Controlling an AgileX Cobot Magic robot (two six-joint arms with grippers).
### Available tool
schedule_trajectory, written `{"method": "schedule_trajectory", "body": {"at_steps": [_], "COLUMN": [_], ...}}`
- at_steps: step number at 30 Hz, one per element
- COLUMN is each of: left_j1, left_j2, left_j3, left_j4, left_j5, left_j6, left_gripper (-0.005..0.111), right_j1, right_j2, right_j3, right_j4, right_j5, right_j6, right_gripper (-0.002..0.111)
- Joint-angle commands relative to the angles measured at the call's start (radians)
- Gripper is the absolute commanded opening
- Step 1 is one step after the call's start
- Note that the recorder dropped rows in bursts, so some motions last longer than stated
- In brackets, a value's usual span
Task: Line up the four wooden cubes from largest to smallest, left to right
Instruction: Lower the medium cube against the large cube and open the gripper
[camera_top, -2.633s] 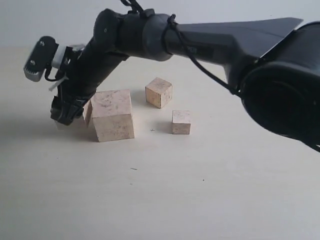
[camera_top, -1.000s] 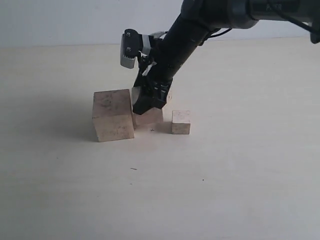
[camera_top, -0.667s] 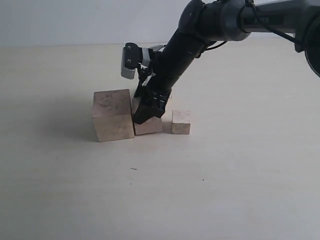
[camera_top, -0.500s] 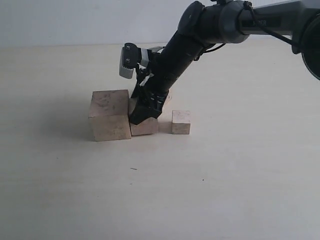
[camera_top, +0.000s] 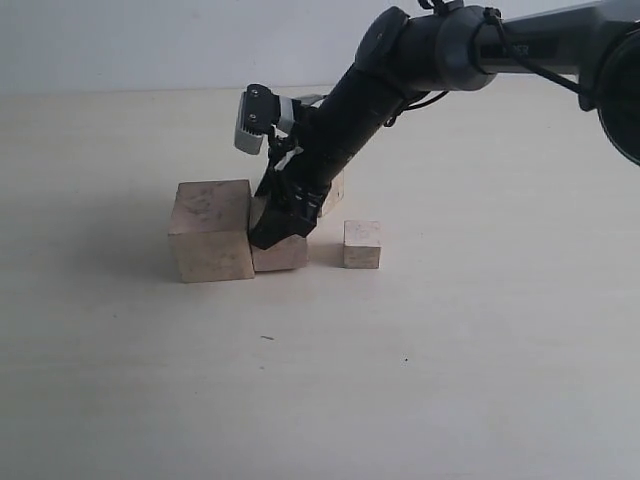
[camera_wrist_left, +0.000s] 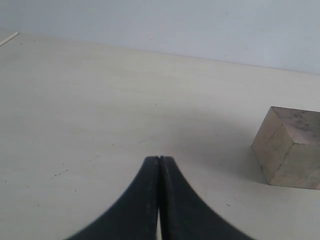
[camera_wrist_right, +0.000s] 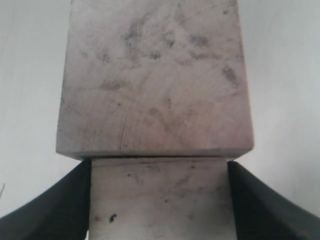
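- Gripping the second-largest cube (camera_top: 283, 254) by two opposite sides, the right gripper (camera_top: 272, 228) holds it down at table (camera_top: 450, 350) level, touching the right face of the largest cube (camera_top: 210, 232).
- All four are pale beige, mottled wood. The largest's top carries dark smudges and scuffs.
- The smallest cube (camera_top: 362, 244) sits just right of the held one, not touching it.
- A fourth cube (camera_top: 334, 190) peeks out behind the arm (camera_top: 400, 70).
- The left gripper (camera_wrist_left: 159, 160) holds nothing, its fingers pressed together, with the largest cube ahead of it.
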Motion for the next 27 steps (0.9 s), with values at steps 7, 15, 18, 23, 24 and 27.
{"method": "schedule_trajectory", "body": {"at_steps": [7,15,18,23,24,27], "left_j1": [-0.006,-0.006,-0.006,-0.006,-0.006,-0.006], "left_j2": [-0.006,-0.006,-0.006,-0.006,-0.006,-0.006], "left_j3": [0.004,0.004,0.004,0.004,0.004,0.004], "left_j4": [0.001,0.001,0.001,0.001,0.001,0.001], "left_j5": [-0.01,-0.01,-0.01,-0.01,-0.01,-0.01], "left_j6": [0.0,0.0,0.0,0.0,0.0,0.0], "left_gripper": [0.0,0.0,0.0,0.0,0.0,0.0], "right_j1": [0.0,0.005,0.005,0.005,0.005,0.005], "right_j2": [0.001,0.001,0.001,0.001,0.001,0.001], "right_j3": [0.002,0.002,0.002,0.002,0.002,0.002], "right_j4": [0.049,0.047,0.041,-0.019,-0.023,-0.021], "right_j5": [-0.011,-0.023,-0.023,-0.023,-0.023,-0.023], "right_j6": [0.034,0.034,0.034,0.034,0.034,0.034], "right_gripper": [0.0,0.0,0.0,0.0,0.0,0.001]}}
